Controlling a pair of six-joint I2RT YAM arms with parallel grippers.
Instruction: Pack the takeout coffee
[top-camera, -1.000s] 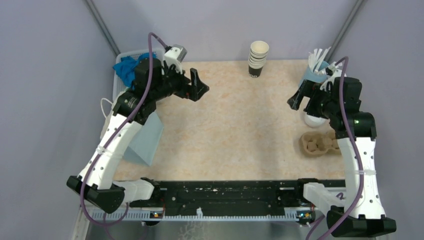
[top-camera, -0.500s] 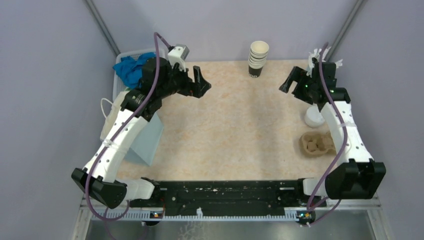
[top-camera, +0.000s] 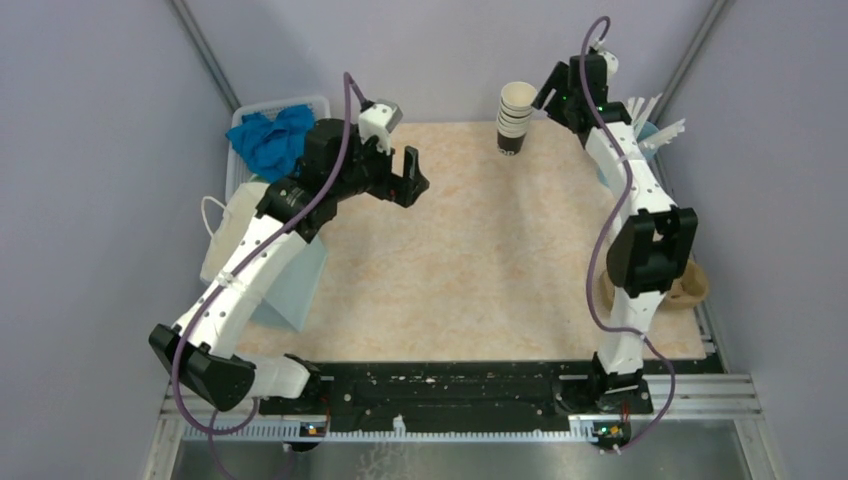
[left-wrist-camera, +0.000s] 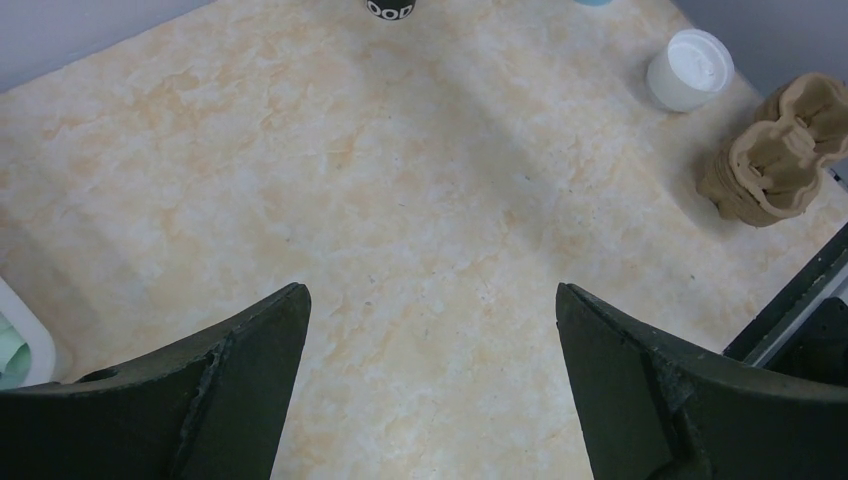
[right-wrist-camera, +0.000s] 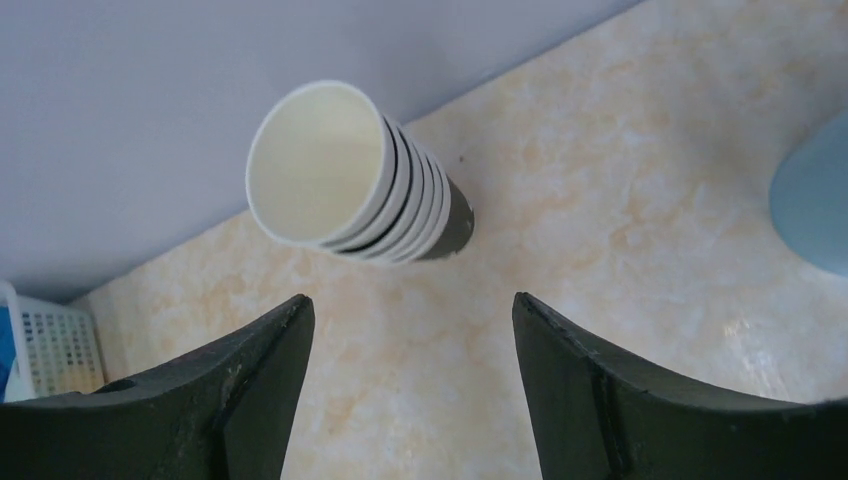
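Bench (top-camera: 480, 260) of mottled beige fills the scene, with both arms over its far half. The left arm (top-camera: 250, 260) holds the left fingers (left-wrist-camera: 235, 400) above the far-left part, spread wide with nothing between them. The right arm (top-camera: 630, 190) stretches to the far edge. Its right fingers (right-wrist-camera: 250, 390) are likewise parted and empty. They frame the stack of lidless cups (right-wrist-camera: 360, 185), which stands just beyond their tips, untouched.

At the left edge stands a pale blue bag (top-camera: 300, 285), and beyond it a white basket (top-camera: 237, 120) holding blue cloth (top-camera: 268, 135). At the right edge sits a moulded pulp cup carrier (left-wrist-camera: 775, 150), and just beyond that a white lid (left-wrist-camera: 690, 68).

The takeout coffee itself, a brown cup under a lid, shows in no view. Only its parts show, well apart from each other. Once made up it would likely be light and thin-walled, easy to dent, with a lid apt to pop off if squeezed near the rim. A gentle hold round the mid-wall, kept upright, looks safest.

Only the left wrist view shows the lid and the whole carrier; from overhead the right arm hides the first and half covers the second. The right wrist view and the overhead view both show the top cup's empty cream inside. Only the overhead view shows both arms at once.
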